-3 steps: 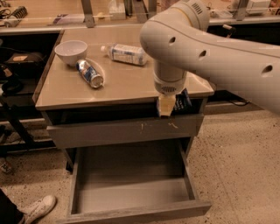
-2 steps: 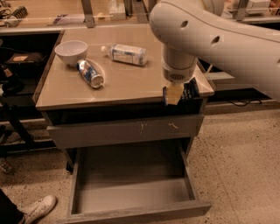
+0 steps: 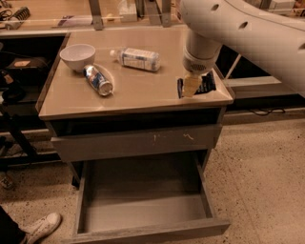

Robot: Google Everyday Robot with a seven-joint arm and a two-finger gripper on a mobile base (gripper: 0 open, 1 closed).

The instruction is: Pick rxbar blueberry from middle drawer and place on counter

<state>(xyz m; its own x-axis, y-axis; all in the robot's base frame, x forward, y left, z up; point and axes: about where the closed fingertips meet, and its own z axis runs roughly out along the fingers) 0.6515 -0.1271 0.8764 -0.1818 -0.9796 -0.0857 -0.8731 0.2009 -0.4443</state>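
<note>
The rxbar blueberry (image 3: 204,85), a dark wrapper with white lettering, is at the right front corner of the tan counter (image 3: 138,90), lying on it or just above it. My gripper (image 3: 190,86) comes down from the large white arm and its yellowish fingers (image 3: 190,84) are shut on the bar's left part. The middle drawer (image 3: 143,209) is pulled wide open below, and its grey floor is bare.
On the counter's left are a white bowl (image 3: 77,56), a blue-silver can (image 3: 98,80) on its side and a lying water bottle (image 3: 138,58). The drawer front with pale scratches (image 3: 133,143) is closed. A white shoe (image 3: 43,228) is at the lower left. A cluttered bench (image 3: 57,12) stands behind.
My gripper has carried the bar up from in front of the cabinet's right edge and onto the counter's right front corner.
</note>
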